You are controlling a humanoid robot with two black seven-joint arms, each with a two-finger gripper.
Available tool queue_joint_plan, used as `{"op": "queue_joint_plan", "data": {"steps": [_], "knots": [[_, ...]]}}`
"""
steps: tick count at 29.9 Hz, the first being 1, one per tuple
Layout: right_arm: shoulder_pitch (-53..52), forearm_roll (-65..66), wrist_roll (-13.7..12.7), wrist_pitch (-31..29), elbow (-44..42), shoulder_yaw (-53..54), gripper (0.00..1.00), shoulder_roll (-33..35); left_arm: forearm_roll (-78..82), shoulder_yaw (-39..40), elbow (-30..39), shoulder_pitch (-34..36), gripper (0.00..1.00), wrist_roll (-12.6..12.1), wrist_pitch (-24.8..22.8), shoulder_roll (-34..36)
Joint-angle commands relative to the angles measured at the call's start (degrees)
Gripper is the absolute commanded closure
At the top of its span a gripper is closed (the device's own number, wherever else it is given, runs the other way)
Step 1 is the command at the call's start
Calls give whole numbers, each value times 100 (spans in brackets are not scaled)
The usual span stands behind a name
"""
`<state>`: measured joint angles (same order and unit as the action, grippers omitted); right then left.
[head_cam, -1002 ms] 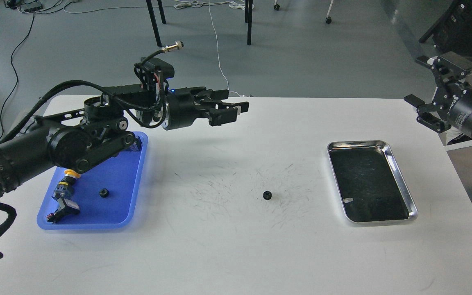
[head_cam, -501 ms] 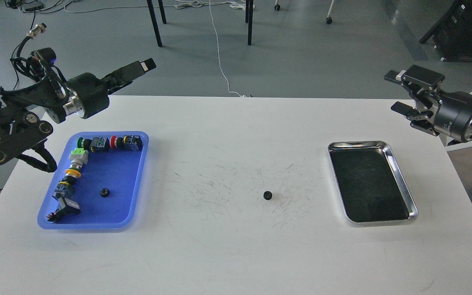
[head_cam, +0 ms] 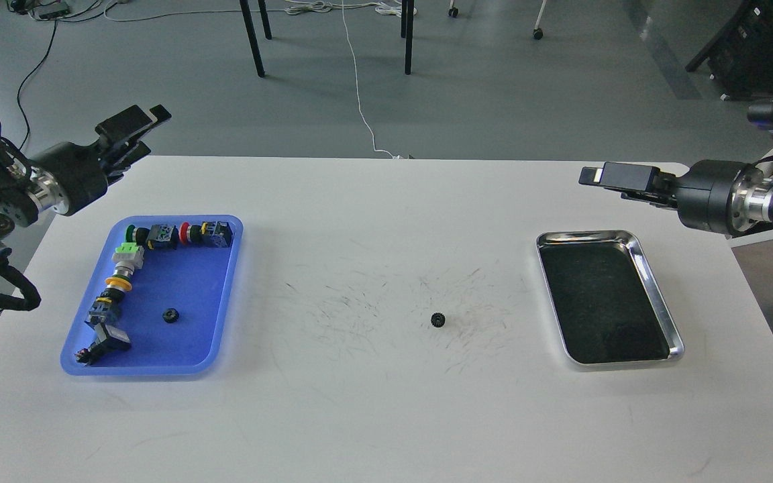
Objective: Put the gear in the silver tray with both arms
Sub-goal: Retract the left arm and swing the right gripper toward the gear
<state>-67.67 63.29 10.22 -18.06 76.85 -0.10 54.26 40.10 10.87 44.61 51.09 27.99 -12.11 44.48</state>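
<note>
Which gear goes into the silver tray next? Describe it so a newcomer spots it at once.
Start at the white table, between the blue tray on the left and the silver tray on the right. Near the middle, among faint dark scuff marks, lies a small black gear. Unlike the similar black gear inside the blue tray, it sits alone on the bare tabletop.

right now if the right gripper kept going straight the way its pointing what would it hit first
The white tabletop. The right gripper points left, tilted downward, above the table's far edge. It looks well clear of the silver tray and gear, though depth is uncertain.
</note>
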Motion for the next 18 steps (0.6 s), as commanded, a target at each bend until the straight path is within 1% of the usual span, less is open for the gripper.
{"op": "queue_joint_plan", "data": {"steps": [1, 3, 8, 13, 16, 18], "knots": [[-238, 770, 15, -5, -3, -314, 1, -275, -317, 3, -137, -3, 2, 1, -151, 78], [-431, 991, 68, -5, -20, -577, 1, -460, -406, 3, -155, -3, 2, 1, -177, 122], [-1002, 1044, 174, -5, -55, -1333, 2, -943, -424, -6, -155, -12, 2, 1, -169, 236], [-1222, 1097, 279, -5, -117, -1703, 2, -1655, -424, 3, -155, -56, 2, 1, -160, 359], [-1249, 1203, 288, -5, -432, -1879, 2, -2129, -433, 12, -146, -56, 2, 1, -169, 447], [-1249, 1211, 367, -5, -608, -1958, 2, -2463, -450, 12, -137, -56, 2, 1, -169, 526]]}}
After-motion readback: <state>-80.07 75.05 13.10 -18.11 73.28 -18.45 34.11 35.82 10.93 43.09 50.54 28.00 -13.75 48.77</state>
